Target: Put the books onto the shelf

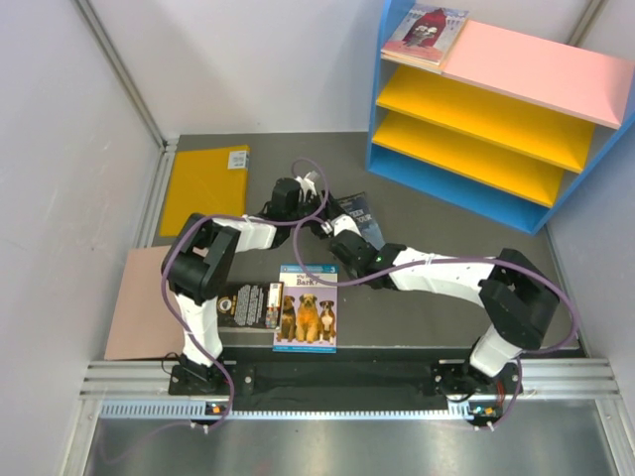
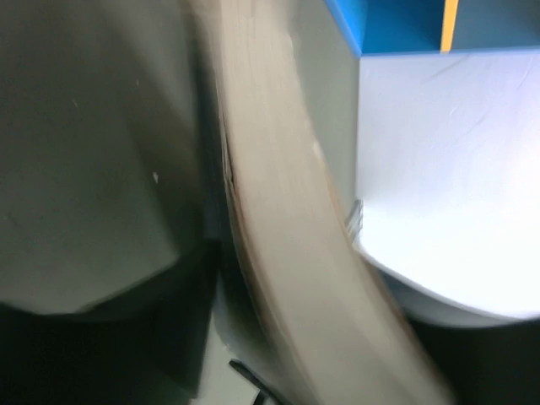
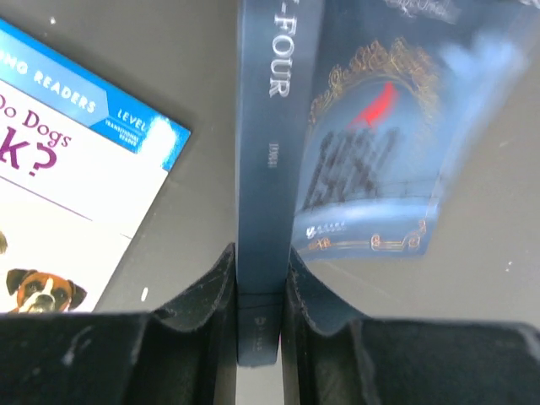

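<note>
Dark navy book [image 3: 263, 169] is pinched at the spine by right fingers [image 3: 169, 346], held upright on the surface [image 1: 417, 307] in front of the shelf [image 1: 376, 99], off its left end. Left fingers [image 2: 84, 186] are blurred beside a pale page edge [image 2: 287, 236]; spread or pinching cannot be told. Red-and-white book [image 1: 427, 30] is laid on the shelf's pink top. Dog book [image 1: 306, 309] and black book [image 1: 246, 304] are laid flat, well away from the shelf.

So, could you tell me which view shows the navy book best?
Right wrist: the navy book runs down the middle of the frame, spine pinched in the right gripper. Top view shows only a corner between the arms. Left wrist shows blurred page edges, perhaps its.
</note>
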Controlling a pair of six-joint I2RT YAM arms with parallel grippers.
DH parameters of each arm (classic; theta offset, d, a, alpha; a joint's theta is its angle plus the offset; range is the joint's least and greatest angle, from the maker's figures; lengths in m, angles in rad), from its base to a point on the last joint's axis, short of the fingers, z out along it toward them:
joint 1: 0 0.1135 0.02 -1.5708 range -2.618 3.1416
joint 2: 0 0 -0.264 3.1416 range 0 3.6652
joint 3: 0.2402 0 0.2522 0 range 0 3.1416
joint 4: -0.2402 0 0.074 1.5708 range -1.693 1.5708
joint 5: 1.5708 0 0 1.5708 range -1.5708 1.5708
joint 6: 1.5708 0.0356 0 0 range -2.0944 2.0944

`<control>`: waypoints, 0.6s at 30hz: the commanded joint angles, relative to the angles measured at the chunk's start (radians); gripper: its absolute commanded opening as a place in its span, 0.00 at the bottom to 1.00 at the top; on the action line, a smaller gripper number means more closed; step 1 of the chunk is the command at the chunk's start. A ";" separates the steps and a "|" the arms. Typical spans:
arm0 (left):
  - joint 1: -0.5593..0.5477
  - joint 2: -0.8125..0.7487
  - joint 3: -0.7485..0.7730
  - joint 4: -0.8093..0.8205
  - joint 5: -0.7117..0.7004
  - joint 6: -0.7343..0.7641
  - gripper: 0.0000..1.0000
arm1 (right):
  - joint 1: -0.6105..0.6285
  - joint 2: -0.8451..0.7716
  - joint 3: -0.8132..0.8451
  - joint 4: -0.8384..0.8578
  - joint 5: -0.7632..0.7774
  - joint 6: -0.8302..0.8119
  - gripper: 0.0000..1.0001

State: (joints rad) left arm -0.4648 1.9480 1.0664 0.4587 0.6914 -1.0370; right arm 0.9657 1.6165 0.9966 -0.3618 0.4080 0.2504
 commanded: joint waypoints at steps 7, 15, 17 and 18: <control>-0.003 0.011 0.078 0.129 0.042 -0.017 0.00 | 0.061 0.005 0.066 0.032 -0.012 -0.007 0.06; 0.021 -0.009 0.078 0.187 0.086 -0.015 0.00 | 0.024 -0.167 -0.001 0.029 -0.020 0.069 0.57; 0.028 -0.011 0.081 0.215 0.118 -0.020 0.00 | -0.017 -0.252 -0.041 0.056 -0.099 0.081 0.63; 0.031 -0.012 0.083 0.234 0.132 -0.027 0.00 | -0.033 -0.283 -0.055 0.069 -0.125 0.087 0.76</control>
State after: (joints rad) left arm -0.4469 1.9732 1.0931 0.4934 0.7216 -1.0271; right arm 0.9779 1.4986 0.9779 -0.3702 0.3920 0.2989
